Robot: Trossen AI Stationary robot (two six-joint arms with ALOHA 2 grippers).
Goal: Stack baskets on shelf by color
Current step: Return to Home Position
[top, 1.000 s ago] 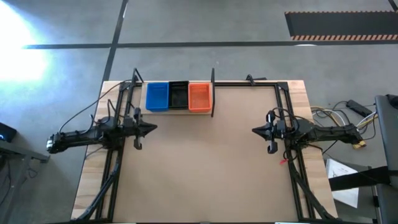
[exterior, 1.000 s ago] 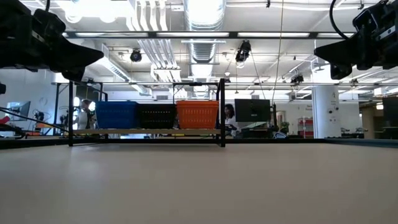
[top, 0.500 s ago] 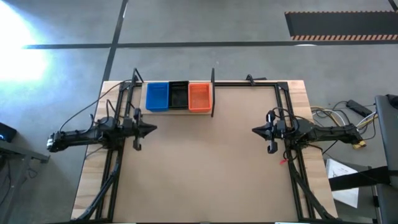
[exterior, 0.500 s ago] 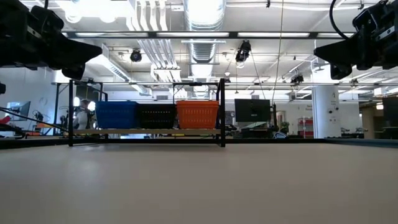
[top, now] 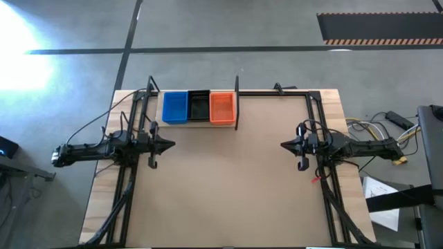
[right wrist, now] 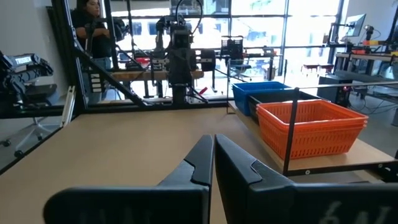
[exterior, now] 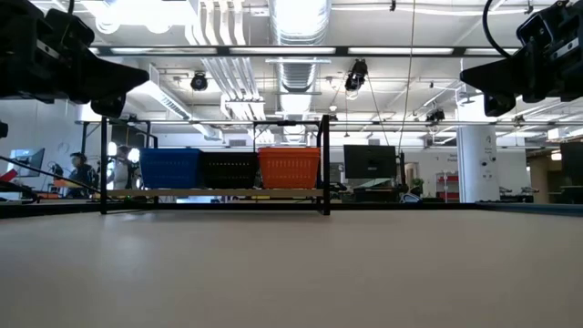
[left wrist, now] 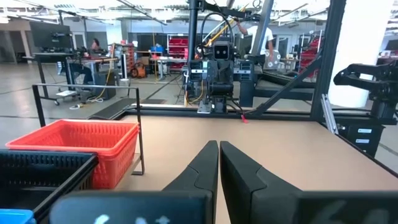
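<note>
The baskets stand side by side on the shelf (top: 199,123) at the table's far left: a blue stack (top: 175,106), a black stack (top: 199,106) and an orange stack (top: 221,107), resting on the wooden board. The low view shows blue (exterior: 170,168), black (exterior: 228,169) and orange (exterior: 290,167) in a row. My left gripper (top: 172,144) hovers shut near the table's left edge, in front of the shelf. My right gripper (top: 284,145) hovers shut near the right edge. Both point toward the table's middle. The orange stack (left wrist: 81,146) (right wrist: 311,127) shows in both wrist views.
Black frame rails (top: 325,173) run along the table's left and right sides under the arms. The brown tabletop (top: 228,187) lies bare between the grippers. Cables (top: 367,128) lie off the right edge. People (right wrist: 96,31) stand in the room beyond.
</note>
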